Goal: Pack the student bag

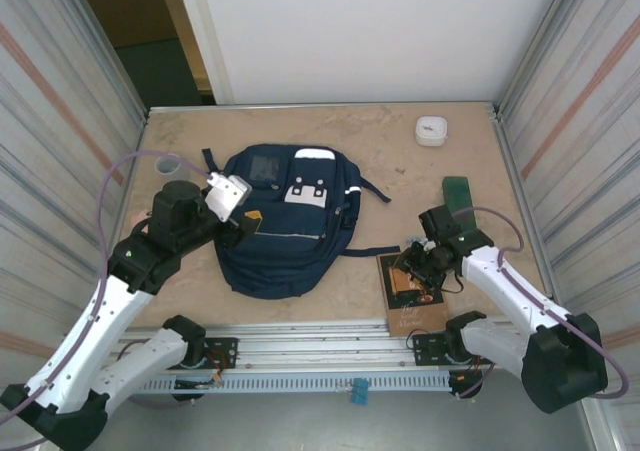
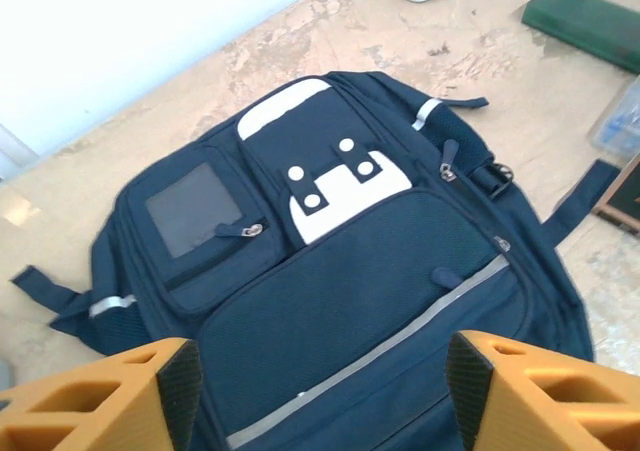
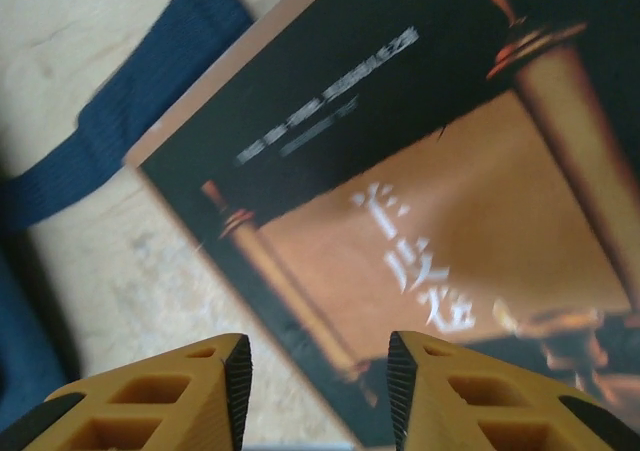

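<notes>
Top external view is showing the student bag lying flat on the table, likely soft and floppy, best pinched at a zipper tab, while left gripper and right gripper are hanging open, empty.

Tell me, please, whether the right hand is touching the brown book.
Cannot tell. The right wrist view shows the right hand over the edge of the brown book, no contact or gap plain; from above, the hand covers that spot.

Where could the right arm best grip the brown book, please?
Its edge facing the bag strap. The book lies flat on the table, so the fingers probably must come down from above, straddling that bare edge.
</notes>
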